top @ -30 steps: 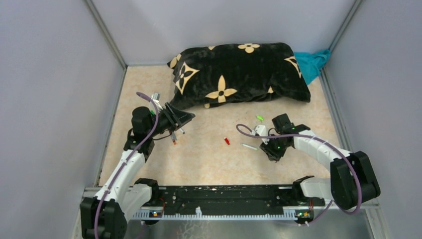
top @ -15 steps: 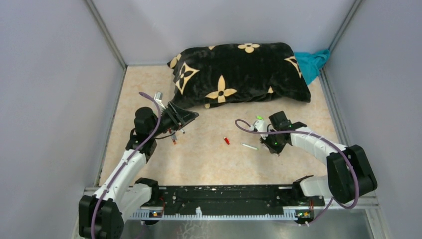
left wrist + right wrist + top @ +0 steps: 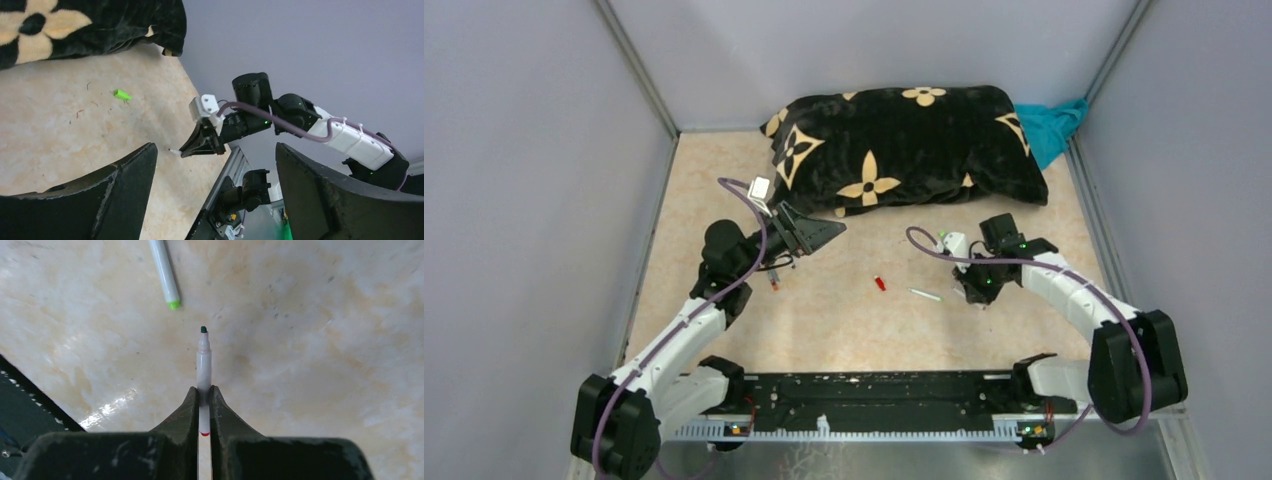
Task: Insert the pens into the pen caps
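The right gripper (image 3: 203,392) has its jaws pinched tight on a white pen (image 3: 203,357), whose dark green tip sticks out just ahead of the fingertips. Farther ahead of those jaws, off to one side, a second pen (image 3: 164,272) with a light green end lies on the table (image 3: 310,340). The left gripper (image 3: 215,160) holds its jaws spread wide with nothing between them. Ahead of them a green cap (image 3: 121,94) lies on the table, and beyond it sits the pillow (image 3: 75,25).
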Robot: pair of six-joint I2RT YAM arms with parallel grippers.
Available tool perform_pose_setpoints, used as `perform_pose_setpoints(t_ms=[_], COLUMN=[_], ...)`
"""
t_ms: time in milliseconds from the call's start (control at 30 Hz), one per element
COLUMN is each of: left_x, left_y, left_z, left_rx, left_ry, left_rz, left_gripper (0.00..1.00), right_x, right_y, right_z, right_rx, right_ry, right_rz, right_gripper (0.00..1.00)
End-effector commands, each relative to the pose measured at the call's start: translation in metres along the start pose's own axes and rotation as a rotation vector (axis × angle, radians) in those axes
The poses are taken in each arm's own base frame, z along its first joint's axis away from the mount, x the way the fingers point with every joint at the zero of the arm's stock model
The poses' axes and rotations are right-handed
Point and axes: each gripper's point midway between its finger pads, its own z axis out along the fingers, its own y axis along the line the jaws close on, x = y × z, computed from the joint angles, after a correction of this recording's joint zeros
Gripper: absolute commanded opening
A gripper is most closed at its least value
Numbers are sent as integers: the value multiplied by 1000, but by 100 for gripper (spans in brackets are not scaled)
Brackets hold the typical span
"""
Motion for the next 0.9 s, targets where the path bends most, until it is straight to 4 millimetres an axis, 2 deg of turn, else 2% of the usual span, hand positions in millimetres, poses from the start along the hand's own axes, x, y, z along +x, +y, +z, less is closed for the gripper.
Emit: perform_pose_setpoints(t_ms=[0,67,233,333,567,700,867], left_x=[-14,-15,-17,-19,-14,-5,7], left_y=[-23,-21,-20,-31,-72,-92,-109], left_z=[4,4,3,1,-5,6,25], left_rx=[106,100,76,106,279,341,373], left_ry=[-72,-80,-87,-78,-98,-109,-108], left_rz=[115,107,95,153,262,297,344], left_gripper=[96,99,99,99,98,96,89], right_x=[-64,-78,-117,-141,-193,-210,-219], right_y=[4,15,27,36,56,68,78], right_z=[-52,-70,-108,-128,-170,-186,-196], right_rx=[-59,-118,-178,-234,-404,-511,-616], right_ry=[-229,-273,-410,-494,-677,-754,-801], right_rz=[-139,-206,-264,-277,-211,-155,-114], right_gripper=[0,0,0,0,0,0,0])
